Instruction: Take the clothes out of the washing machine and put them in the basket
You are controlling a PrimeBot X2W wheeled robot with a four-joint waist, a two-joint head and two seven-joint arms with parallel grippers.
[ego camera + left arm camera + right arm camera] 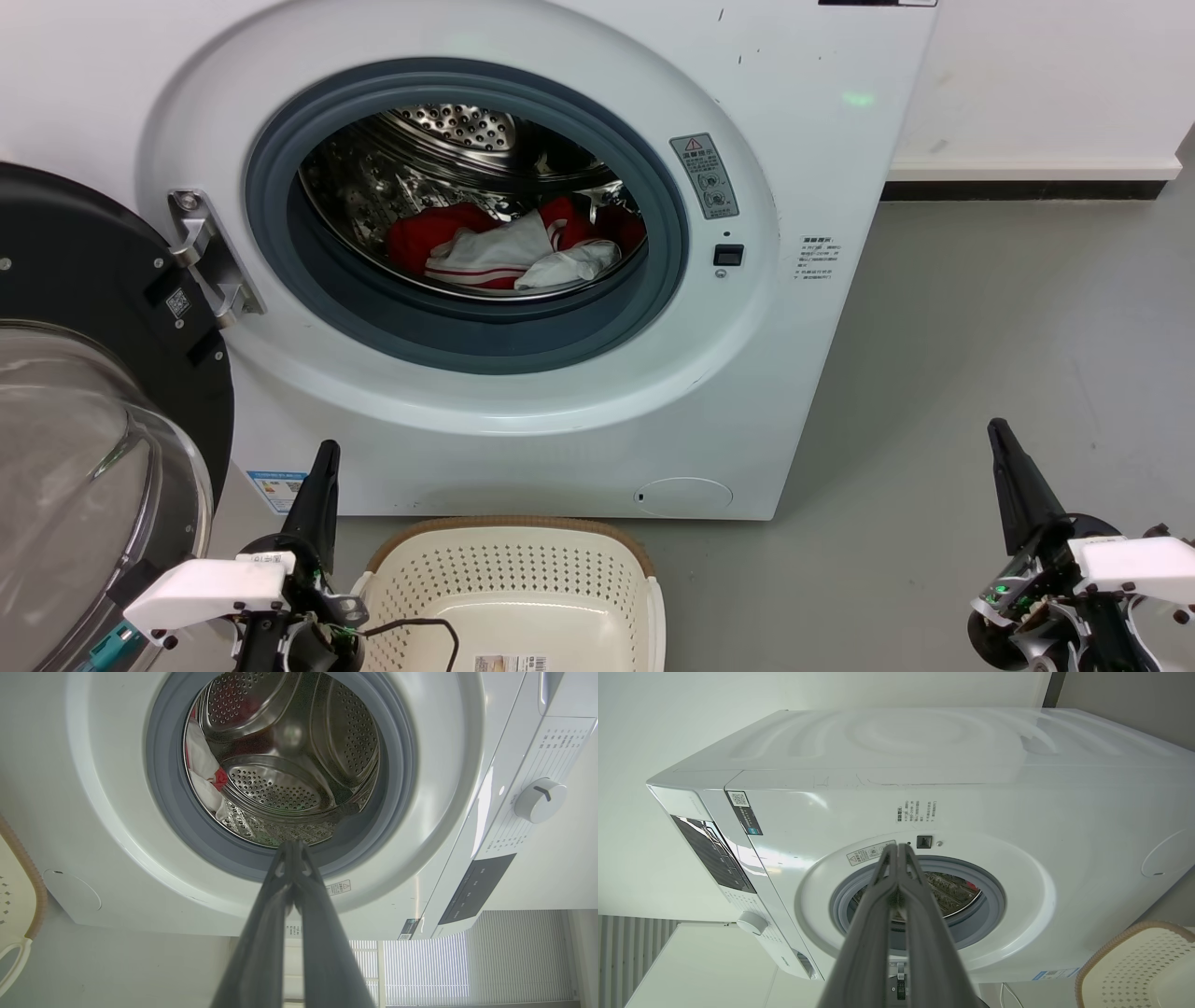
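The clothes (509, 247) lie up and right of my left gripper (326, 455), inside the drum (448, 121).
They run side to side on the drum floor. My left gripper is nearer than my right gripper (999, 434); both are pinched together, empty.

Bright, even light. Green flare spot upper rt, head view, on washing machine (822, 140). Drum (289, 788) glinting. Wrist views: edges bowed, fingers (261, 942) soft btm ctr.
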